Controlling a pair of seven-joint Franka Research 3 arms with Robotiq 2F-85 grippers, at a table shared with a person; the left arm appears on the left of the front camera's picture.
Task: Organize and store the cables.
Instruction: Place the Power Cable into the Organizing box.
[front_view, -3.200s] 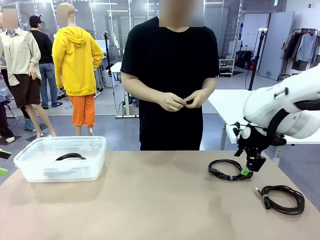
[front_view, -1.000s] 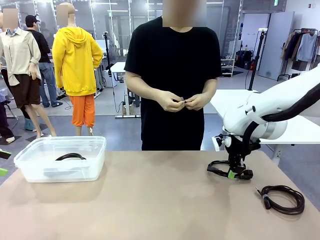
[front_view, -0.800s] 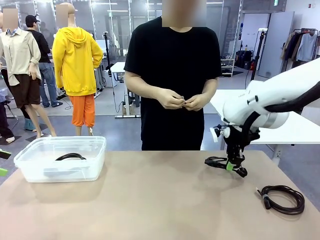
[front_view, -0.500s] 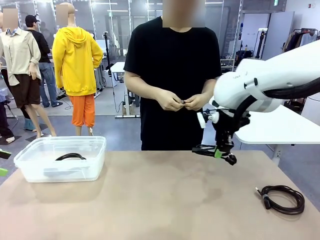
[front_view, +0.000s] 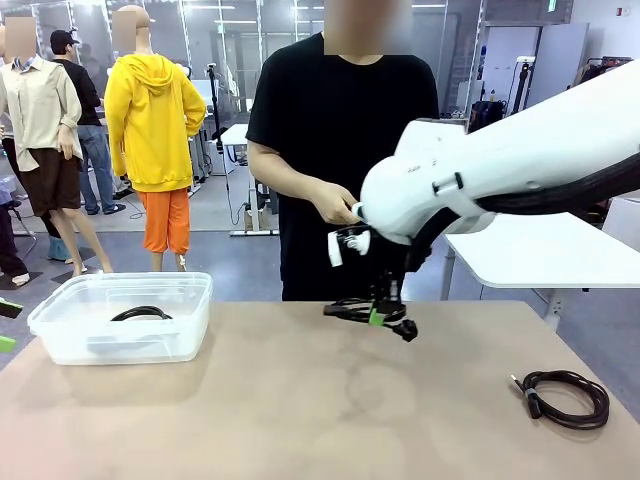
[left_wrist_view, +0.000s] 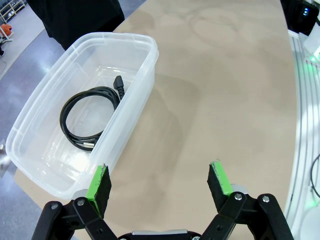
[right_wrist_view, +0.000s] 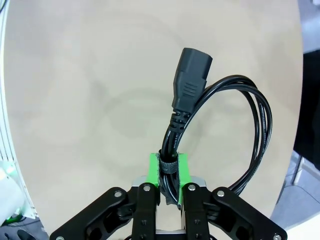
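My right gripper (front_view: 377, 316) is shut on a coiled black cable (front_view: 355, 310) and holds it in the air above the middle of the table, in front of the person. In the right wrist view the green pads (right_wrist_view: 155, 170) of this gripper (right_wrist_view: 168, 171) pinch the cable (right_wrist_view: 260, 125) at its strap, with the plug end sticking up. A second coiled cable (front_view: 566, 396) lies on the table at the right. A third coil (left_wrist_view: 90, 116) lies inside the clear plastic bin (left_wrist_view: 137, 95), also seen in the front view as a cable (front_view: 141, 313) in the bin (front_view: 60, 335). My left gripper (left_wrist_view: 160, 184) hangs open beside that bin.
The person in a black shirt stands at the far edge with both hands (front_view: 335, 203) together at waist height, just behind my right arm (front_view: 500, 165). The brown tabletop (front_view: 300, 410) is bare between the bin and the right-hand cable.
My right arm has lifted the cable off the table at the right and carried it leftward to the middle. The left gripper, the bin and the other cables have stayed put.
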